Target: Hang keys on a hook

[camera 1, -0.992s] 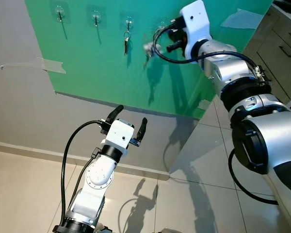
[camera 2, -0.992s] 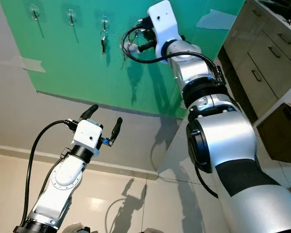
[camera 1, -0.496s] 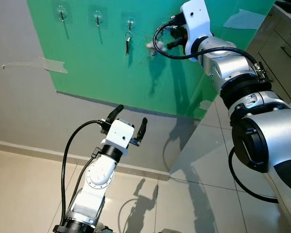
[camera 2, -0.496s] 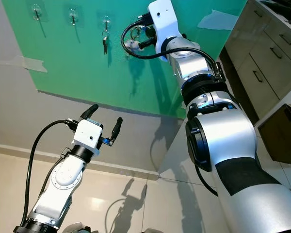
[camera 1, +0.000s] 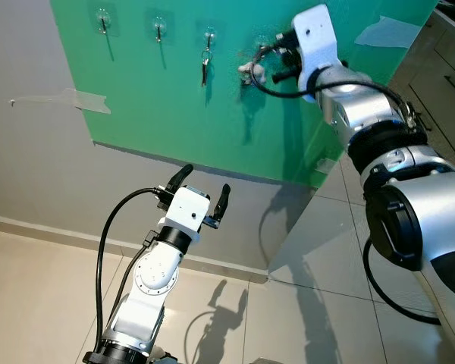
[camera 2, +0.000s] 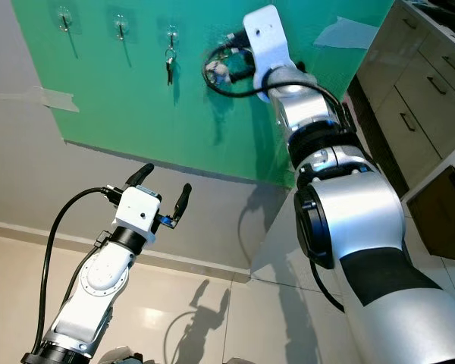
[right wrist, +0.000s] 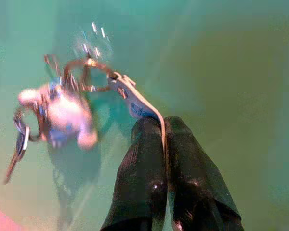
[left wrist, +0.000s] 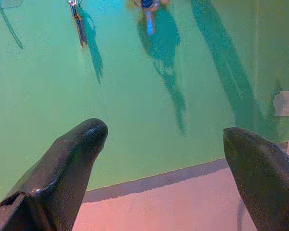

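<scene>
A green board (camera 1: 174, 98) on the wall carries a row of clear hooks (camera 1: 158, 27). One set of keys (camera 1: 205, 67) hangs from the third hook. My right gripper (camera 1: 268, 67) is raised to the board beside the fourth hook (camera 1: 262, 42), shut on a key bunch (camera 1: 248, 70). In the right wrist view the fingertips (right wrist: 156, 144) pinch a flat strap, and the ring with a white fob (right wrist: 62, 113) dangles close under a clear hook (right wrist: 94, 41). My left gripper (camera 1: 199, 189) stands open and holds nothing, low before the grey wall.
Grey wall below the board, with a strip of tape (camera 1: 68, 98) at the left. Cabinet drawers (camera 2: 421, 98) stand at the right. The floor (camera 1: 30, 303) is pale tile. A black cable (camera 1: 102, 250) loops beside my left arm.
The whole view has shifted slightly. My right gripper has carried the key bunch a little to the right along the board, nearer the fourth hook. The left arm is unchanged.
</scene>
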Robot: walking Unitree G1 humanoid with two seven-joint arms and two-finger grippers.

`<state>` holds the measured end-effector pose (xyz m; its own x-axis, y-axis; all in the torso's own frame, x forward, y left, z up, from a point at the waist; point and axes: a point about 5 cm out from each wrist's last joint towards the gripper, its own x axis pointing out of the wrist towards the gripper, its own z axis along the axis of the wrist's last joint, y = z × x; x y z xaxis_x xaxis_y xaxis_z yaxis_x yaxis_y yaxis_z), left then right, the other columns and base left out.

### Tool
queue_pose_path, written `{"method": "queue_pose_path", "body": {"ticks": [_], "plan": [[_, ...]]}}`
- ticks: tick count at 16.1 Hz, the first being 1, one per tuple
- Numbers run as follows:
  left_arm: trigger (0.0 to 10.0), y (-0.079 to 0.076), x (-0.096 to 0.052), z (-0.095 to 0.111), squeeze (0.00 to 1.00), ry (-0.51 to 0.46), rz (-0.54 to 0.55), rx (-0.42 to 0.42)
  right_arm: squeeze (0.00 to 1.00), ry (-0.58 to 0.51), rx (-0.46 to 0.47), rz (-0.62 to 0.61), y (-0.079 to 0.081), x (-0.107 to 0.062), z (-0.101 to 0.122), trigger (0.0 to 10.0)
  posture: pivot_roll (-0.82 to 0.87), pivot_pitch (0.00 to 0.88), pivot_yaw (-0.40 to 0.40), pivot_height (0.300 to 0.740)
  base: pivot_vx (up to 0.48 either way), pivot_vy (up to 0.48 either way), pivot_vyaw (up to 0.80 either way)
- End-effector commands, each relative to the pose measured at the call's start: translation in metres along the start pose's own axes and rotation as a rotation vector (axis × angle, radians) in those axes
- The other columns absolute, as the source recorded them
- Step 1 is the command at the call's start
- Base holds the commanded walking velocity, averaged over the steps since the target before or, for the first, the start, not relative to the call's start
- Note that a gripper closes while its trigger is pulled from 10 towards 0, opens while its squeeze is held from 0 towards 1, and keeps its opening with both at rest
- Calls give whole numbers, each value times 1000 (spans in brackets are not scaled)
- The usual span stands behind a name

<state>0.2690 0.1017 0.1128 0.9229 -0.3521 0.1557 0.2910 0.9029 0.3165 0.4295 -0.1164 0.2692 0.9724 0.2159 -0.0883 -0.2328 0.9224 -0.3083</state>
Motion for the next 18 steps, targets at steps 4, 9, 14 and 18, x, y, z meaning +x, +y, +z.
{"method": "queue_pose_path", "body": {"ticks": [4, 9, 14, 18], "plan": [[10000, -5, -2, 1, 0, 2, -14, -3, 0, 104, 13, -33, -6, -3, -29, 10000, 25, 0, -138, 740, 0, 0, 0], [10000, -4, -3, 0, 0, 9, -8, -3, 0, 120, 39, 12, 4, -2, -34, 10000, 31, 0, -143, 740, 0, 0, 0], [10000, -3, -3, 0, 0, 12, -6, -2, 0, 120, 13, 45, 11, -1, -37, 10000, 34, 0, -144, 740, 0, 0, 0], [10000, -5, -2, 0, 0, 15, -7, -1, 0, 113, -24, 57, 12, -1, -37, 10000, 33, 0, -145, 740, 0, 0, 0]]}}
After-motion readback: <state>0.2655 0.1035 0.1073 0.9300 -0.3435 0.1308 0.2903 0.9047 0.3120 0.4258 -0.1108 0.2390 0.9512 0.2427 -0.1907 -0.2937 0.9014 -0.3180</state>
